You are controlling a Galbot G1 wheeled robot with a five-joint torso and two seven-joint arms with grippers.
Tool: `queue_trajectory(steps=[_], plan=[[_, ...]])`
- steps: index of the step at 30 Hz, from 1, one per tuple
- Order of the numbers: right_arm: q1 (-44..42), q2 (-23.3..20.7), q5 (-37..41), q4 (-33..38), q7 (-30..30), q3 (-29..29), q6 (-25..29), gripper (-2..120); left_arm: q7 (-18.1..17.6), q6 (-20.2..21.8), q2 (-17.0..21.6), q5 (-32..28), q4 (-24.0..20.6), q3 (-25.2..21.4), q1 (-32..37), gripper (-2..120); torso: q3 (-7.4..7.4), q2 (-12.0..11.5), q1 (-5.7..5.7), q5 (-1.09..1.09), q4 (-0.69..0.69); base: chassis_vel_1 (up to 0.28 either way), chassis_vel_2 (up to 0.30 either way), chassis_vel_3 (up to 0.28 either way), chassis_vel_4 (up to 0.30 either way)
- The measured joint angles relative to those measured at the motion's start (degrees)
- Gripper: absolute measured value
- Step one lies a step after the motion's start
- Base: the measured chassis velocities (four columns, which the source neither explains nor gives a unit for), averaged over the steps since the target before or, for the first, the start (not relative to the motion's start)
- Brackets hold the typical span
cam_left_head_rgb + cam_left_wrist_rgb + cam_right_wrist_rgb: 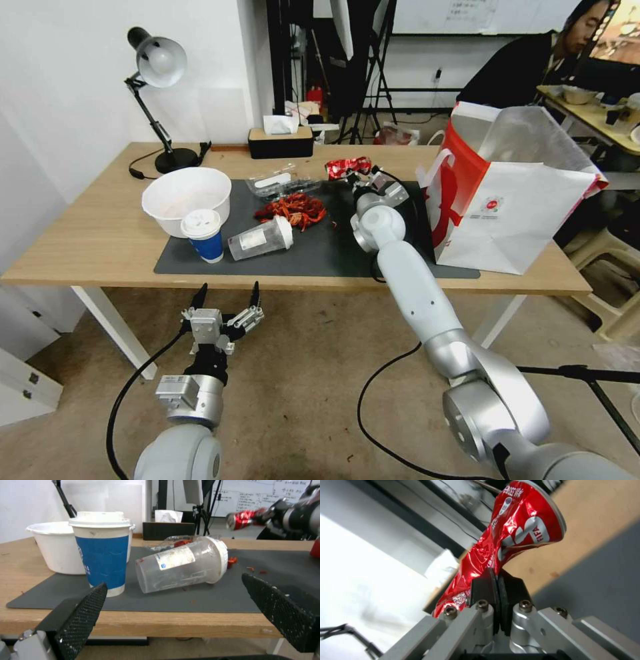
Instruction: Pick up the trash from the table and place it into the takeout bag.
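Aluminium, crumpled and thin: the crushed red can (506,542) sits pinched in the right gripper (360,179), lifted above the dark grey mat (320,250) just left of the takeout bag (513,200). From the right wrist camera the black pads (486,585) are pressed nearly together on a flattened fold at the can's waist (a sensible spot, since the creased metal gives a flat bite). I'd judge it feather-light and already deformed, so squeezing can't hurt it, though slick metal might pivot in the pinch. The left gripper (225,301) is held level in front of the table (87,247) edge, fingers spread and holding nothing, facing the blue white-lidded paper cup (101,552) and the clear plastic cup (183,563) lying on its side. Both look light; the clear one would probably roll and dent if pinched hard. The white bowl (183,197) and crayfish shells (293,210) wait on the mat.
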Motion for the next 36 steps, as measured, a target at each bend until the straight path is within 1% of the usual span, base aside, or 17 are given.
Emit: queue_trajectory(steps=[2, 4, 6, 7, 10, 11, 12, 13, 15, 16, 19, 20, 24, 25, 27, 32, 36], plan=[[-1.2, -1.6, -2.0, 3.7, -2.9, -0.7, 1.2, 0, 0.0, 0.0, 0.0, 0.0, 0.1, 0.1, -0.1, 100, 0.0, 0.0, 0.0, 0.0, 0.0, 0.0, 0.0, 0.0, 0.0], [-1.5, -2.1, -2.6, 4.8, -3.7, -0.9, 1.6, 0, 0.0, 0.0, 0.0, 0.0, 0.1, 0.1, -0.2, 100, 0.0, 0.0, 0.0, 0.0, 0.01, 0.0, 0.0, 0.0, 0.0], [-2.4, -3.9, -4.6, 9.0, -5.6, -1.7, 2.3, 0, 0.0, 0.0, 0.0, -0.1, 0.1, 0.1, -0.3, 100, 0.0, 0.0, 0.0, 0.0, 0.01, 0.0, 0.0, 0.0, 0.0], [-2.4, -3.9, -4.6, 9.0, -5.6, -1.7, 2.3, 0, 0.0, 0.0, 0.0, -0.1, 0.1, 0.1, -0.3, 100, 0.0, 0.0, 0.0, 0.0, 0.01, 0.0, 0.0, 0.0, 0.0], [-3.3, -6.8, -9.4, 15.8, -5.8, -1.9, 1.3, 0, 0.0, 0.0, 0.0, -0.1, 0.2, 0.1, -0.5, 100, 0.0, 0.0, 0.0, 0.0, 0.01, 0.0, 0.0, 0.0, 0.0], [-3.5, -8.1, -12.5, 18.2, -5.3, -1.9, 0.3, 0, 0.0, 0.0, 0.0, -0.1, 0.2, 0.1, -0.5, 100, 0.0, 0.0, -0.01, 0.0, 0.01, 0.0, 0.0, 0.0, 0.0], [-3.5, -8.1, -12.5, 18.2, -5.3, -1.9, 0.3, 0, 0.0, 0.0, 0.0, -0.1, 0.2, 0.1, -0.5, 100, 0.0, 0.0, -0.01, 0.0, 0.01, 0.0, 0.0, 0.0, 0.0], [-3.6, -8.7, -14.1, 19.3, -5.1, -1.9, -0.1, 0, 0.0, 0.0, 0.0, -0.1, 0.2, 0.2, -0.6, 100, -0.01, 0.0, -0.01, 0.0, 0.0, 0.0, 0.0, 0.0, 0.0], [-4.0, -11.4, -22.5, 23.3, -3.5, -0.9, -2.7, 0, 0.0, 0.0, -0.2, -0.1, 0.3, 0.3, -0.7, 100, 0.0, 0.0, 0.0, 0.0, 0.01, 0.0, 0.0, 0.0, 0.0], [-4.0, -11.4, -22.5, 23.3, -3.5, -0.9, -2.7, 0, 0.0, 0.0, -0.2, -0.1, 0.3, 0.3, -0.7, 100, 0.0, 0.0, 0.0, 0.0, 0.01, 0.0, 0.0, 0.0, 0.0], [-4.6, -14.1, -29.5, 27.6, -1.3, 1.4, -6.6, 0, 0.0, 0.0, -0.3, 0.0, 0.3, 0.6, -0.8, 100, 0.0, 0.0, 0.0, 0.01, 0.0, 0.0, 0.0, 0.0, 0.0], [-4.6, -14.1, -29.5, 27.6, -1.3, 1.4, -6.6, 0, 0.0, 0.0, -0.3, 0.0, 0.3, 0.6, -0.8, 100, 0.0, 0.0, 0.0, 0.01, 0.0, 0.0, 0.0, 0.0, 0.0], [-6.0, -17.3, -34.3, 32.8, 0.6, 4.1, -9.9, 0, 0.0, 0.1, -0.4, 0.2, 0.5, 0.8, -0.9, 100, 0.0, 0.0, 0.0, 0.01, 0.0, 0.0, 0.0, 0.0, 0.0], [-6.0, -17.3, -34.3, 32.8, 0.6, 4.1, -9.9, 0, 0.0, 0.1, -0.4, 0.2, 0.5, 0.8, -0.9, 100, 0.0, 0.0, 0.0, 0.01, 0.0, 0.0, 0.0, 0.0, 0.0], [-6.8, -19.0, -35.1, 35.7, 1.3, 5.3, -11.1, 0, 0.1, 0.1, -0.4, 0.3, 0.6, 0.9, -1.0, 100, 0.0, 0.0, 0.0, 0.0, 0.0, 0.0, 0.0, 0.0, 0.0], [-7.7, -20.8, -36.8, 39.0, 1.9, 6.9, -12.7, 0, 0.3, 0.1, -0.4, 0.5, 0.8, 1.1, -1.1, 100, -0.01, 0.0, -0.01, -0.01, 0.01, 0.0, 0.0, 0.0, 0.0], [-9.3, -23.3, -41.3, 42.4, 2.1, 9.4, -14.7, 0, 0.4, 0.1, -0.4, 0.7, 0.8, 1.3, -1.1, 100, 0.0, 0.0, 0.0, 0.0, 0.0, 0.0, 0.0, 0.0, 0.0]])
